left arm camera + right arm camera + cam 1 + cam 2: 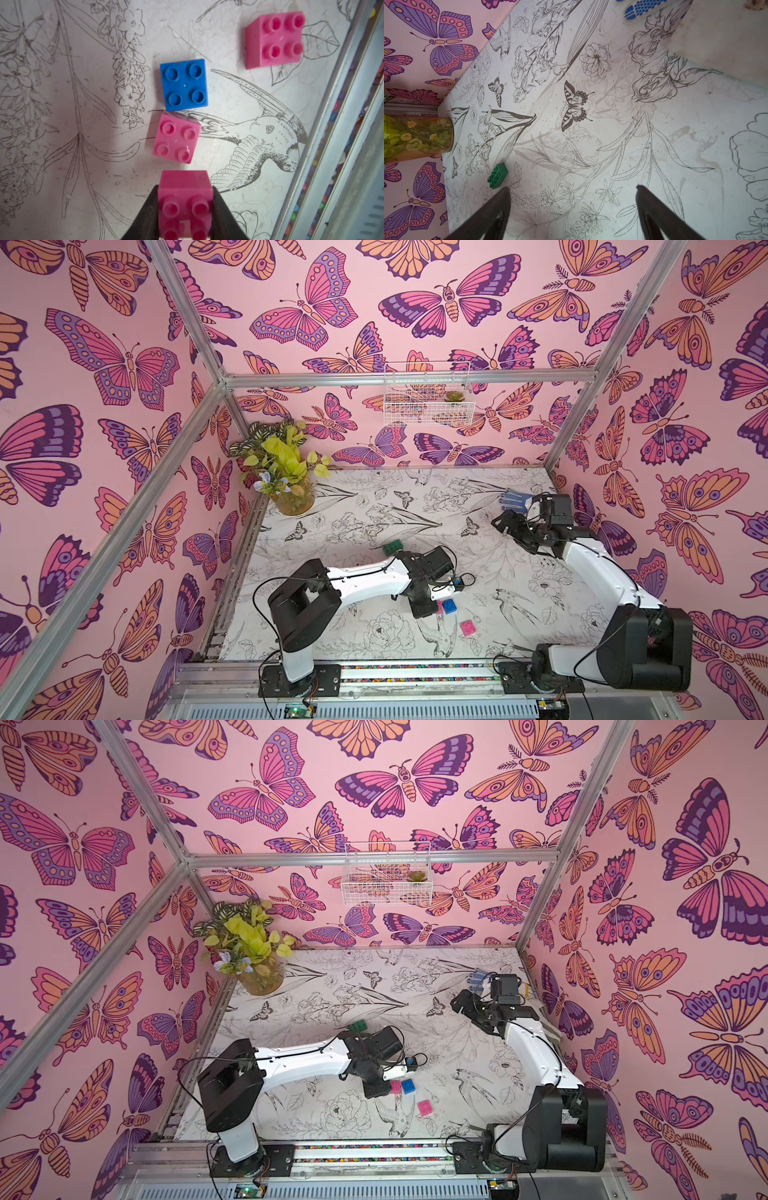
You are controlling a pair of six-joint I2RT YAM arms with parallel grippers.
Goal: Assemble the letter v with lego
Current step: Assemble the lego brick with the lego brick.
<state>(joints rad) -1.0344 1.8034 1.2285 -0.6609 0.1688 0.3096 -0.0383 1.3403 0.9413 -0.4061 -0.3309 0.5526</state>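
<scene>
— What do you see at my far left?

— Your glass vase [292, 501] of leaves stands in the back corner of the table [374, 506]. Next comes the green brick [392, 548], studs up, lying alone just behind your left arm's wrist and well apart from the other lego.

— And my left gripper?

— Your left gripper [185, 207] is clenched on a pink brick [185, 187]. Its dark fingers [148, 216] press the brick's two sides, and the studs face the wrist camera.

— What lies past it?

— Just ahead of your held piece a second pink brick [176, 137] sits on the table, slightly turned. The blue brick [184, 84] is right beside that one, and you cannot tell whether their edges touch. In both top views this pair sits by your gripper's tip, blue [408, 1085] to the right of pink [395, 1087].

— Anything further right?

— A third pink brick [468, 627] rests apart, nearer the front rail. No two bricks are stacked, so you have no letter v.

— My right side?

— Your right gripper [573, 187] is released, jaws spread wide with nothing between them, above bare table at the back right. A blue dotted glove [513, 499] lies just behind it.
</scene>
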